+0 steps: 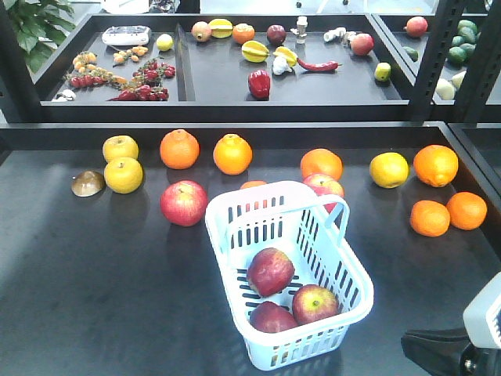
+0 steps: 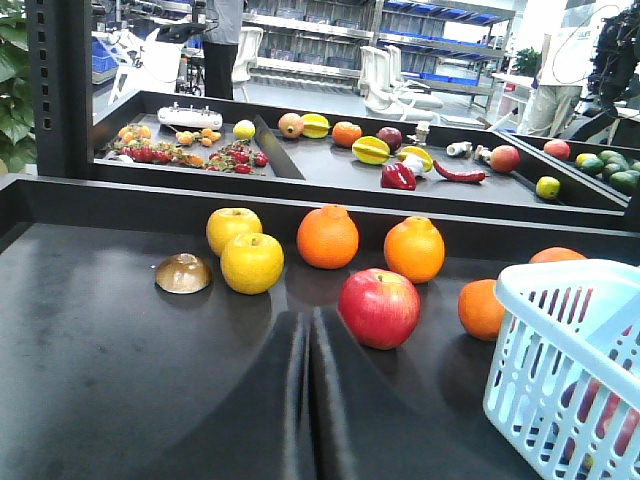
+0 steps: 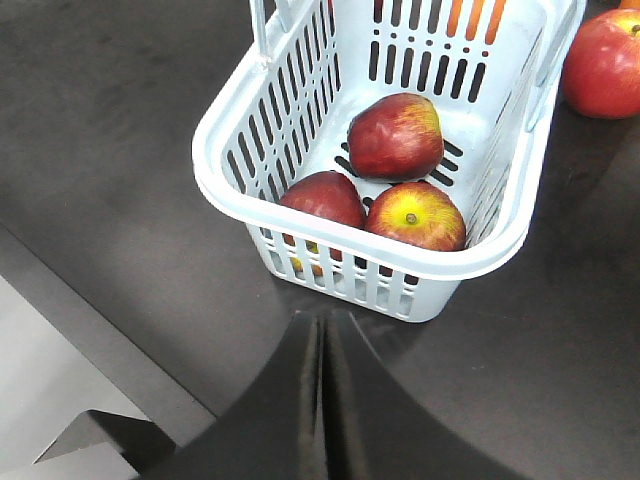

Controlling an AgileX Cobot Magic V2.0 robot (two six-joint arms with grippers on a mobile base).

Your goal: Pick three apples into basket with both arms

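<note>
The pale blue-white basket (image 1: 344, 270) stands on the dark table with its handle folded back. Three red apples lie inside it (image 1: 271, 271) (image 1: 315, 304) (image 1: 272, 317); they also show in the right wrist view (image 3: 396, 136) (image 3: 416, 216) (image 3: 322, 198). My right gripper (image 3: 322, 322) is shut and empty, just in front of the basket's near wall (image 3: 330, 272). My left gripper (image 2: 307, 318) is shut and empty, low over the table, left of the basket (image 2: 545, 350). Another red apple (image 2: 379, 307) sits well beyond its tips.
A second loose red apple (image 1: 323, 186) sits behind the basket. Oranges (image 1: 180, 149) (image 1: 435, 164) and yellow fruits (image 1: 124, 175) lie along the table's back and right. A brown lump (image 1: 88, 183) lies far left. A raised rail (image 1: 235, 133) separates a back tray of mixed produce. The table edge (image 3: 120, 350) is near the right gripper.
</note>
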